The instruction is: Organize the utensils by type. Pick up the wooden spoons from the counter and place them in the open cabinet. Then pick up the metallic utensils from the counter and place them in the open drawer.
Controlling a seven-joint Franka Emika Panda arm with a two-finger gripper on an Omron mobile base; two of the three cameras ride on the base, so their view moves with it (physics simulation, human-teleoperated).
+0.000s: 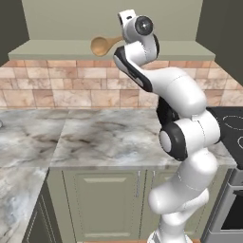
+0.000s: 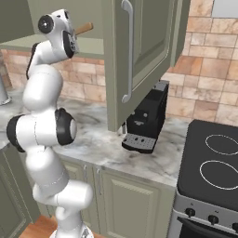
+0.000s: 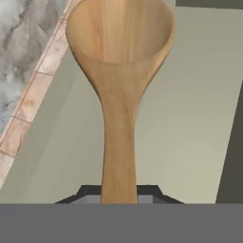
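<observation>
Holding item: large tan wooden spoon (image 3: 119,90), handle clamped in nearly closed gripper (image 3: 118,201), bowl forward above cabinet (image 1: 52,49) shelf, near its front edge; marble counter (image 1: 104,137) below.

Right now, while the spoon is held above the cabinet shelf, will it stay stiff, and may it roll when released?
The wooden spoon looks solid and thick, so probably stiff and light. Its rounded bowl may rock slightly on the flat shelf, though the long handle should stop real rolling.
</observation>
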